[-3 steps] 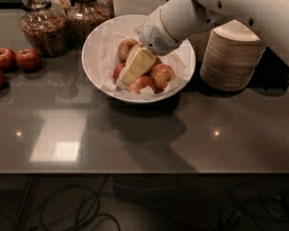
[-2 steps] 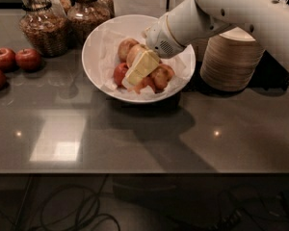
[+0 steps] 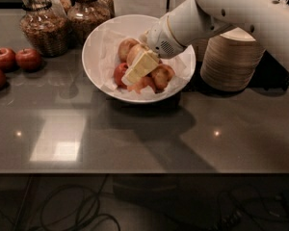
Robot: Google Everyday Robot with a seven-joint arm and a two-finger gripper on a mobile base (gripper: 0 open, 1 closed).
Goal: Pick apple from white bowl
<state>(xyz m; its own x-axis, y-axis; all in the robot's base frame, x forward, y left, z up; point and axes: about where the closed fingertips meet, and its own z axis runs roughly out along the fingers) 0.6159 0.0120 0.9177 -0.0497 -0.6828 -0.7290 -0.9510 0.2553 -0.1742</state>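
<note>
Gripper [image 3: 135, 72] seen lowered into white bowl [image 3: 93, 46] at back centre of grey table [image 3: 135, 143], set among fruit. It is open, but whether it is closing or gripping cannot be told. Apple [image 3: 126, 48], pale yellow-tan, found inside bowl on crinkled paper [image 3: 105, 42], just behind and touching gripper. Smaller red-and-yellow apples [image 3: 119, 74] packed beside it. Dark red apples [image 3: 15, 59] laid at left of table, glass jars [image 3: 44, 25] behind them, stacked paper bowls [image 3: 231, 59] placed right of bowl.

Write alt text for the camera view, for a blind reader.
The robot's gripper reaches into the white bowl, at its largest pale apple. Dark red apples and glass jars stand left of it, stacked paper bowls right.
</note>
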